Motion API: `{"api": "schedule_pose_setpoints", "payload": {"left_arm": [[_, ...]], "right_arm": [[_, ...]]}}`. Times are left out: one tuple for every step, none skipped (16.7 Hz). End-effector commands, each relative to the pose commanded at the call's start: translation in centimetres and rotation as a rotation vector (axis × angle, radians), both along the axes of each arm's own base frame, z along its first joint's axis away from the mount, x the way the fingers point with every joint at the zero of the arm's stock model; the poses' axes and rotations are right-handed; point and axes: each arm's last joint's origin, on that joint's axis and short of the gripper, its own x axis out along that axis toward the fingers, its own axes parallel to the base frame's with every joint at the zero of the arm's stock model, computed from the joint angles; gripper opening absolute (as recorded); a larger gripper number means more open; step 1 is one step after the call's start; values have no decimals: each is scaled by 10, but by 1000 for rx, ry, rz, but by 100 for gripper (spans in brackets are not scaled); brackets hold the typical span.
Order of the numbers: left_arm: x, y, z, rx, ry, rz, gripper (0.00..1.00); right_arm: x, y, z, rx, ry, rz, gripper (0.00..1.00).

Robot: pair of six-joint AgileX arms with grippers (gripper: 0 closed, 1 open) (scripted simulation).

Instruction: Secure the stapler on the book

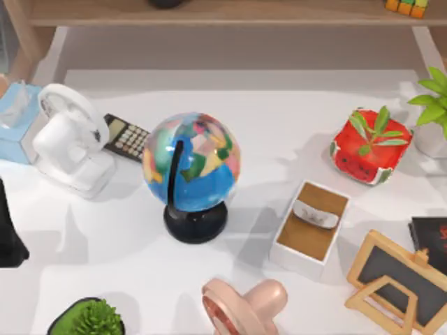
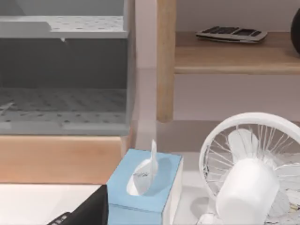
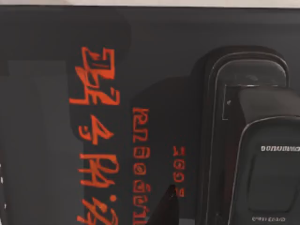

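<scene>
One table, seen from above, crowded w/ desk items. Far left: a blue tissue box (image 1: 15,118) beside a white desk fan (image 1: 68,143); a dark shape at the left edge is likely the left arm (image 1: 10,234), parked there. Its wrist view looks over the tissue box and fan toward a wooden shelf (image 2: 234,54); whether that pincer is open or closed cannot be told. A calculator (image 1: 126,137) lies just behind the fan, next to a globe (image 1: 191,162) on a black stand at centre. Front edge: a green plant (image 1: 91,319) and a pink fan (image 1: 244,306).

Right of the globe sits an open white box, tan inside, w/ a small whitish thing lying in it; the dark stapler appears to lie on the black book at the right edge; judged from this, the placing looks done. Beyond: a red watermelon-style pot (image 1: 369,146), a small framed chalkboard (image 1: 398,279), and the flat black book (image 1: 431,241) at the right edge. The right wrist view hangs close over that black book, showing red characters, not legible; the right pincer's state cannot be told.
</scene>
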Motion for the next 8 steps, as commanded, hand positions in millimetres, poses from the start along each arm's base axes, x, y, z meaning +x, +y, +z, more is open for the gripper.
{"api": "schedule_pose_setpoints", "payload": {"left_arm": [[0,0,0,0,0,0,100],[0,0,0,0,0,0,100],[0,0,0,0,0,0,100],[0,0,0,0,0,0,100],[0,0,0,0,0,0,100],[0,0,0,0,0,0,100],[0,0,0,0,0,0,100],[0,0,0,0,0,0,100]], "right_arm": [[0,0,0,0,0,0,90],[0,0,0,0,0,0,98],[0,0,0,0,0,0,100],[0,0,0,0,0,0,100],[0,0,0,0,0,0,100],[0,0,0,0,0,0,100],[0,0,0,0,0,0,100],[0,0,0,0,0,0,100]]}}
